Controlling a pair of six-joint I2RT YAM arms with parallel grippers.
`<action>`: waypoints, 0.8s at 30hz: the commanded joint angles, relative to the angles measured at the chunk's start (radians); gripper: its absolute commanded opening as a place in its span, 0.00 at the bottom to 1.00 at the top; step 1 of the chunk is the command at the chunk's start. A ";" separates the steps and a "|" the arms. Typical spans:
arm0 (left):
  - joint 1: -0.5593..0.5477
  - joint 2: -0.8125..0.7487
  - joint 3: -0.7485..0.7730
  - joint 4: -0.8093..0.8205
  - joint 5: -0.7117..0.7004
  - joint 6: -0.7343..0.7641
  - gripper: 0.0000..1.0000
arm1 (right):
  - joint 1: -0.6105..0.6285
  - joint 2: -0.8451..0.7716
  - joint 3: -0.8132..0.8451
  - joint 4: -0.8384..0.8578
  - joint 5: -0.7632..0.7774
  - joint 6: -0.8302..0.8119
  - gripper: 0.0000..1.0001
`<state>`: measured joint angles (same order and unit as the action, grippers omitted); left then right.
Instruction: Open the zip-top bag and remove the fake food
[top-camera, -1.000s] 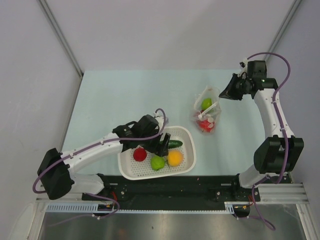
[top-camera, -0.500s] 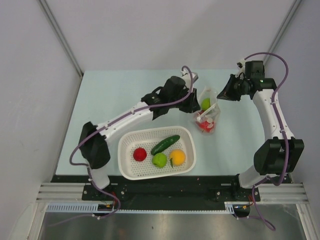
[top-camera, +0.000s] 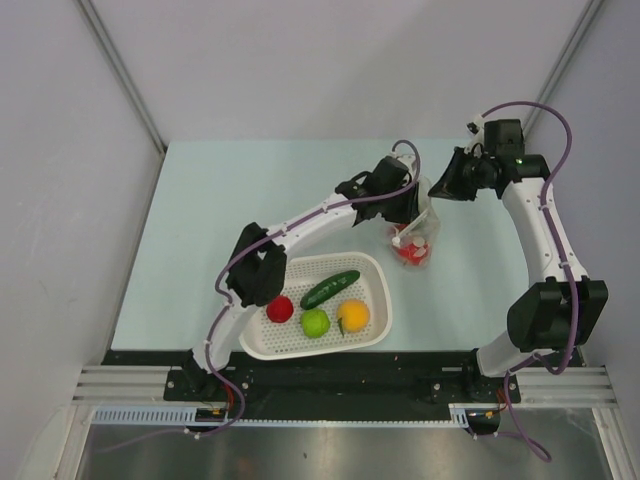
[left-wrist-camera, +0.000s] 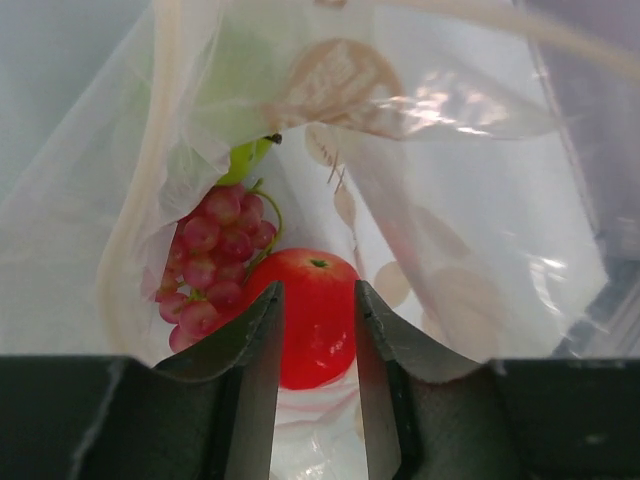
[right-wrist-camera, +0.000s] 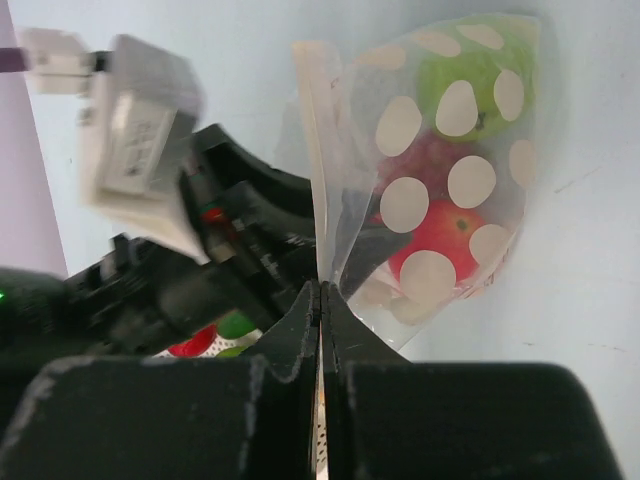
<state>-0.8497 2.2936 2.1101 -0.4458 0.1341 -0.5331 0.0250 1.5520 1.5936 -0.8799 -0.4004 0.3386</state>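
Bright, even light with faint soft shadows on the table (top-camera: 210, 210). Glare streaks the zip-top bag (left-wrist-camera: 430, 110) in the left wrist view; right wrist foreground blurred, possibly out of focus.

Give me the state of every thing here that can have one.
zip-top bag: mouth open, edge pinched by right gripper.
right gripper: shut on the bag's edge.
left gripper: at the bag's mouth, jaws part open toward the tomato, grip unclear.
tomato, grapes, green fruit: inside the bag.
basket: holds cucumber, red fruit, green round fruit, orange fruit.
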 joint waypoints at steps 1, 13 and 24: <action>-0.009 0.024 0.067 -0.031 0.035 -0.016 0.38 | 0.009 -0.036 0.035 -0.010 -0.008 -0.004 0.00; -0.040 0.036 0.022 -0.201 0.078 0.061 0.61 | 0.009 -0.040 0.043 0.007 -0.017 0.007 0.00; -0.054 0.064 0.010 -0.176 0.116 0.079 0.76 | 0.013 -0.052 0.017 0.021 -0.025 0.019 0.00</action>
<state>-0.8852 2.3379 2.1189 -0.6312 0.2001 -0.4675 0.0319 1.5467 1.5948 -0.8848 -0.4103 0.3450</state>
